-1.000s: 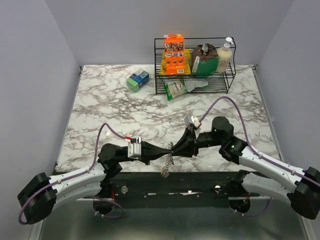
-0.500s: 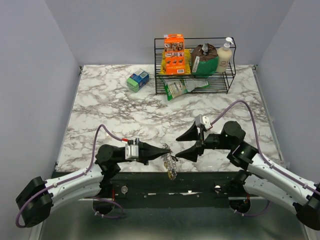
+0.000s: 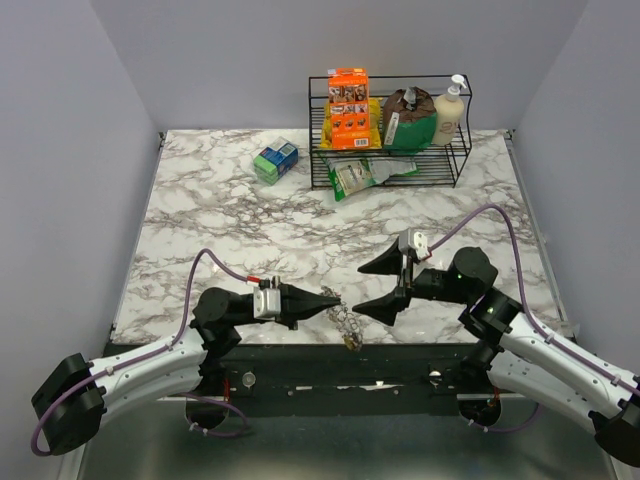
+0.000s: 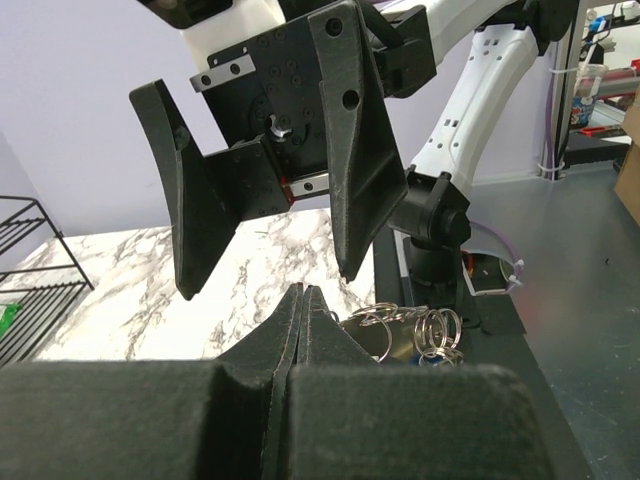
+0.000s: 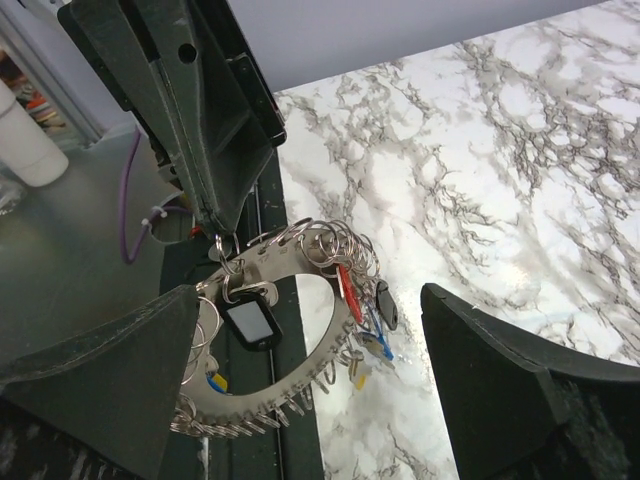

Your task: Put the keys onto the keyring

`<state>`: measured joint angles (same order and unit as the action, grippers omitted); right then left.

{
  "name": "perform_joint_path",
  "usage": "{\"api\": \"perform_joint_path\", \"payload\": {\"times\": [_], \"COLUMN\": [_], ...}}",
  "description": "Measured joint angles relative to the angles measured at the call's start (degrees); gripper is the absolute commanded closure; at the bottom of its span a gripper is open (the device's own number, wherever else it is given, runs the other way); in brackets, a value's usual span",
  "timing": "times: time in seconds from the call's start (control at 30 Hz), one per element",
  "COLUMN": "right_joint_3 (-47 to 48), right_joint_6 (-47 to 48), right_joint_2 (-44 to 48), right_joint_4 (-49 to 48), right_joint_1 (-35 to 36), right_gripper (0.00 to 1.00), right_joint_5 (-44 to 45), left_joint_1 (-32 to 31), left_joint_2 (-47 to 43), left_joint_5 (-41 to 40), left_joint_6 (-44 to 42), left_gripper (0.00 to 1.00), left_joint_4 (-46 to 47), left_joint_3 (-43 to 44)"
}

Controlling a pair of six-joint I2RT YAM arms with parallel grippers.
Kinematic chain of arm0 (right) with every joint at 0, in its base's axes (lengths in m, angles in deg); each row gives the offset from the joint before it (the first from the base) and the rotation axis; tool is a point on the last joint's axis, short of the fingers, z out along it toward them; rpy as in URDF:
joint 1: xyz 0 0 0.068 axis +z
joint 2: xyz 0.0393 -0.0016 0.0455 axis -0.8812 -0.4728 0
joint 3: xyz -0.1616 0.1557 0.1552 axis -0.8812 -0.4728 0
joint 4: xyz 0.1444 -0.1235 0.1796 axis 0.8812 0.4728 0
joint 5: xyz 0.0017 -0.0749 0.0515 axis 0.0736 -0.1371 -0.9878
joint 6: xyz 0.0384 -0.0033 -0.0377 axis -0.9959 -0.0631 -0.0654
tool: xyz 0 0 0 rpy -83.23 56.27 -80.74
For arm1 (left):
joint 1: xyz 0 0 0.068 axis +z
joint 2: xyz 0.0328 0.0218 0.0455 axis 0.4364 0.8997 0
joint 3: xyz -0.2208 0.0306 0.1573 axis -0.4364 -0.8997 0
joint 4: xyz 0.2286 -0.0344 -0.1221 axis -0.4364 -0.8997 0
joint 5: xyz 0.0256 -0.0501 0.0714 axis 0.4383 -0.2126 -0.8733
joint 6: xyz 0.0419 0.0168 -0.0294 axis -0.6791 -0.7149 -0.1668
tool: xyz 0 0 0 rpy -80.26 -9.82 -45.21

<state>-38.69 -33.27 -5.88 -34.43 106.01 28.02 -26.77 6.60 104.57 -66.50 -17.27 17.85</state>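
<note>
Right wrist view, left claw pinched shut on top of the keyring, right claw spread wide and empty, loop's lower left hidden behind its finger, hanging at the table edge, bristling with small rings, keys red, blue, black-headed.

keyring below left pincer | right pincer just right

right gripper: let go; jaws spread wide; drawn back rightward
keyring: now hangs from left gripper alone
</note>
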Motion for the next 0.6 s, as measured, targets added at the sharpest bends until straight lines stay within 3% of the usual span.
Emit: {"api": "perform_joint_path", "payload": {"times": [0.6], "right_joint_3": [-0.3], "right_joint_6": [0.0], "right_joint_2": [1.7], "right_joint_4": [1.6], "right_joint_1": [0.0], "right_gripper": [0.00], "right_joint_5": [2.3], "left_joint_1": [0.0], "left_joint_2": [-0.9], "left_joint_5": [-2.0], "left_joint_6": [-1.7], "left_gripper": [1.00], "left_joint_4": [-4.3], "left_joint_3": [1.7]}}
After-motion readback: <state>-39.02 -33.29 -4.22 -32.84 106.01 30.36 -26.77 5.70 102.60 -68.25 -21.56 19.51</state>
